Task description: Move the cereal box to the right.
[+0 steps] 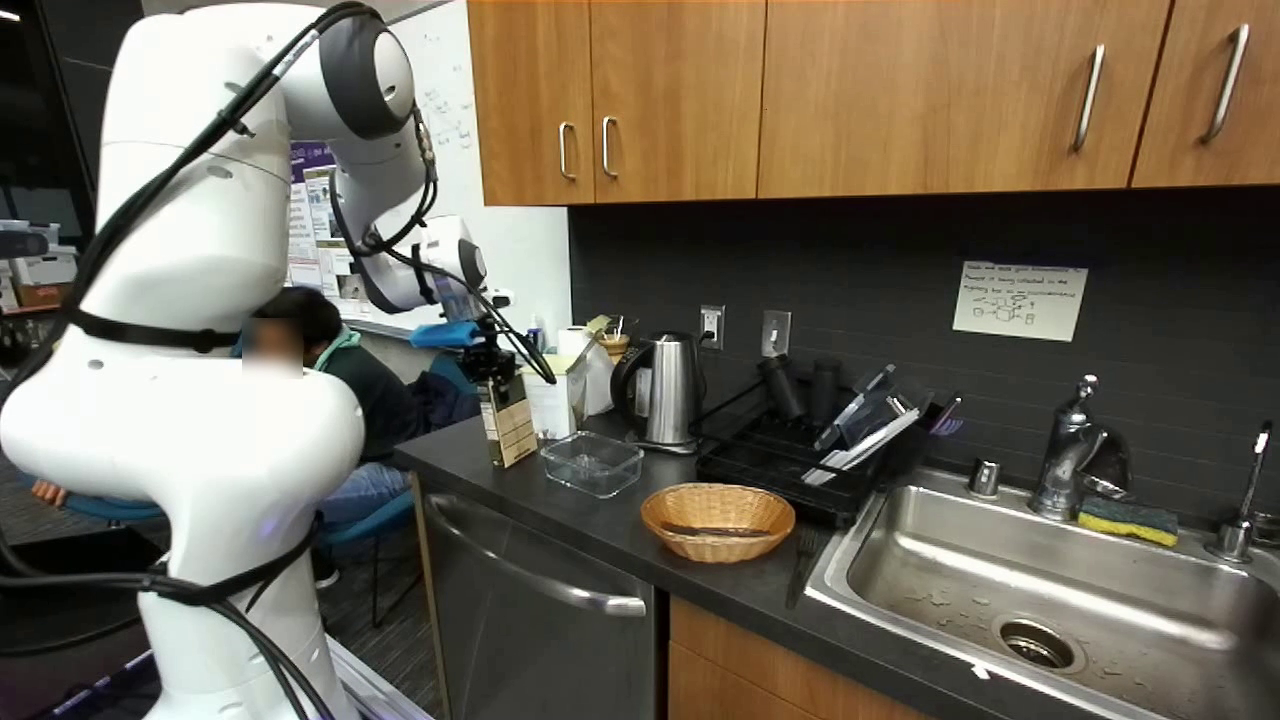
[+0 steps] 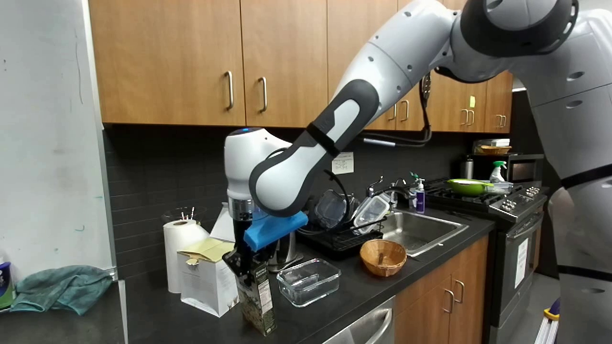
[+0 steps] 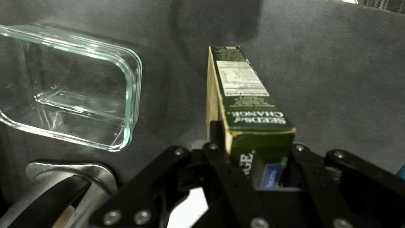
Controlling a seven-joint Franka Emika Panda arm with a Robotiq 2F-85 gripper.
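The cereal box (image 1: 510, 432) stands roughly upright, slightly tilted, near the counter's end in both exterior views; it also shows at the front of the counter (image 2: 258, 303). In the wrist view the cereal box (image 3: 246, 101) has a dark green narrow side and top and a cream wide face. My gripper (image 3: 258, 152) is shut on the upper part of the box, one finger on each wide face. In an exterior view the gripper (image 2: 248, 274) points down onto the box top. I cannot tell whether the box bottom touches the counter.
A clear glass container (image 1: 593, 468) stands beside the box. A white carton (image 2: 198, 282) with a yellowish top and a paper towel roll (image 2: 179, 248) stand behind it. A steel kettle (image 1: 675, 390), dish rack (image 1: 740, 455), wicker basket (image 1: 718, 545) and sink (image 1: 1000, 570) lie further along.
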